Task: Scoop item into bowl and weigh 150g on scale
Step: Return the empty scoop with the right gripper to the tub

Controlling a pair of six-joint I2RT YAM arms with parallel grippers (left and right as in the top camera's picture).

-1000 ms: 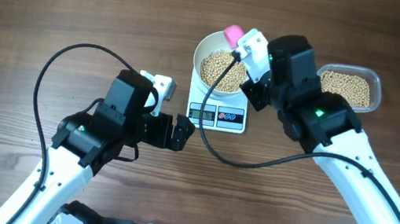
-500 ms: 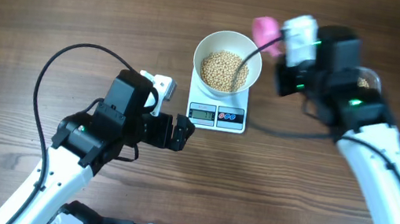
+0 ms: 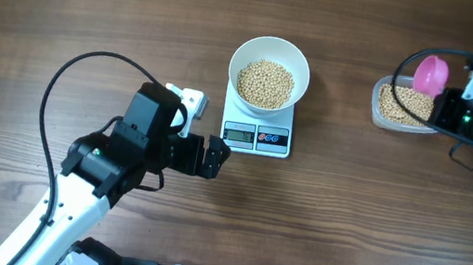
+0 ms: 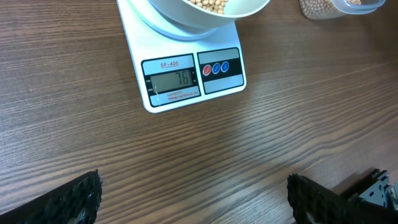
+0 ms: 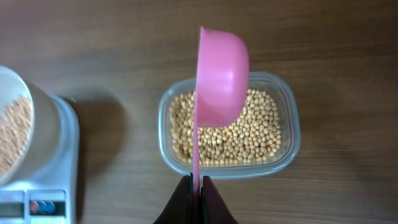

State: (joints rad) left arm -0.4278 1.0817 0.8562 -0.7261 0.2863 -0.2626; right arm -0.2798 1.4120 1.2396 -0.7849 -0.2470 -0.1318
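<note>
Right pincer (image 5: 194,186) grips scoop (image 5: 221,74) handle above tub (image 5: 291,135), 3 o'clock of scale (image 3: 256,136). Left pincer (image 4: 193,199): fully spread, empty.

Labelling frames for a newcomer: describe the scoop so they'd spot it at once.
From the white scale mid-table, look far right to a clear tub of beans. The scoop hangs over it, its handle pinched by the right end effector; nothing else there is pink.

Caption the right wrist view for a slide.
Right gripper holds the pink scoop on edge above the clear tub of beans.
</note>
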